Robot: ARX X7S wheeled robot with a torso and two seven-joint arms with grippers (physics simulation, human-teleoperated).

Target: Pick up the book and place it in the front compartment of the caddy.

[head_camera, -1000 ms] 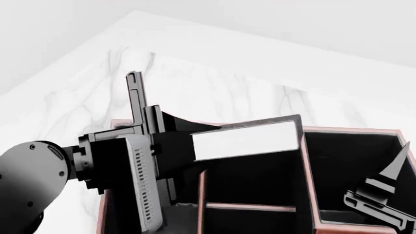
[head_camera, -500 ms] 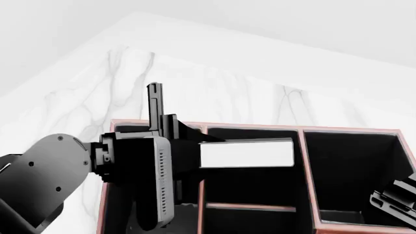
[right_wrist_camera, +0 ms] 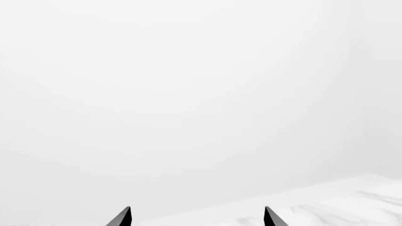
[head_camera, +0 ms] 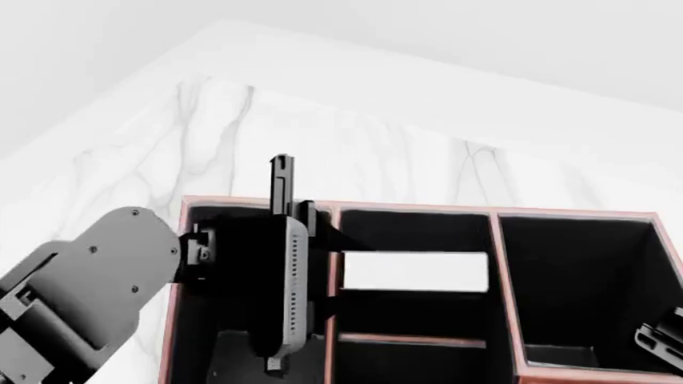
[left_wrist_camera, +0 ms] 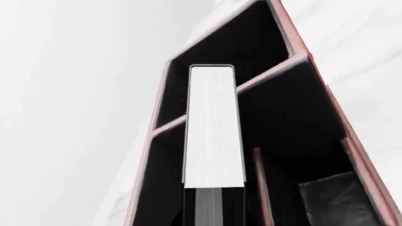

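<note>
The book (head_camera: 414, 272), black with its white page edges facing up, lies level inside the outline of the front compartment (head_camera: 417, 314), the squarish middle pocket of the reddish-brown caddy (head_camera: 504, 272). My left gripper (head_camera: 329, 270) is shut on the book's end from the left, over the caddy's left pocket. In the left wrist view the book (left_wrist_camera: 213, 127) reaches out over the caddy's dividers (left_wrist_camera: 267, 77). Whether it touches the pocket floor I cannot tell. My right gripper (right_wrist_camera: 196, 219) is open and holds nothing; only a corner of it (head_camera: 664, 349) shows at the caddy's right end.
The caddy stands on a white marbled counter (head_camera: 353, 144) that meets white walls behind. A short cross divider (head_camera: 411, 340) parts the front compartment from a smaller pocket nearer me. A long pocket (head_camera: 581, 280) lies to the right.
My left arm has swung right and down, turning the book from tilted to level and sinking it into the middle pocket. The right gripper has dropped toward the lower right corner.
</note>
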